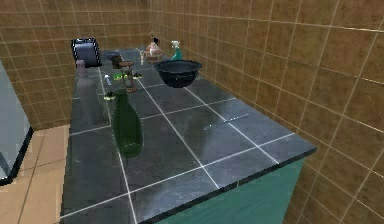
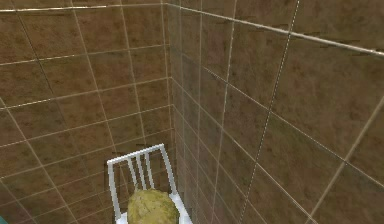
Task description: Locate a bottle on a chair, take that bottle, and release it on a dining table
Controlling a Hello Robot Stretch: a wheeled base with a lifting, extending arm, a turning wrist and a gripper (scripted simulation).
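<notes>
Along the forward view's left edge stands the side of a tall grey appliance [image 1: 9,120], with tan floor tiles [image 1: 45,165] beside it at the lower left. Right of that a dark tiled worktop [image 1: 215,135] runs from the bottom of the frame up toward the back wall, its teal cabinet front [image 1: 250,205] showing at the lower right.

At the upper left of the worktop sits a dark boxy toaster [image 1: 86,50]. Below it, left of centre, a dark green bottle [image 1: 126,120] stands upright on the worktop. Its long axis is vertical, its neck points to the top of the frame and its base is toward the bottom edge. It is well apart from the things at the back.

Farther right, near the back wall, are 2 small containers: a pale pinkish one [image 1: 153,47] and a teal spray bottle [image 1: 176,47]. Just below them sits a dark round bowl [image 1: 179,72]. Brown tiled walls [image 1: 300,70] close the right side.

In the arm side view, brown tiled walls [image 2: 280,90] meet in a corner near the middle. At the bottom centre a white chair [image 2: 140,170] with a slatted back stands against them, and a lumpy yellow-green thing [image 2: 152,208] shows in front of it; its shape is not that of a bottle.

Whether the tool's fingers are apart, together or on anything, and how the arm is posed, cannot be told.
</notes>
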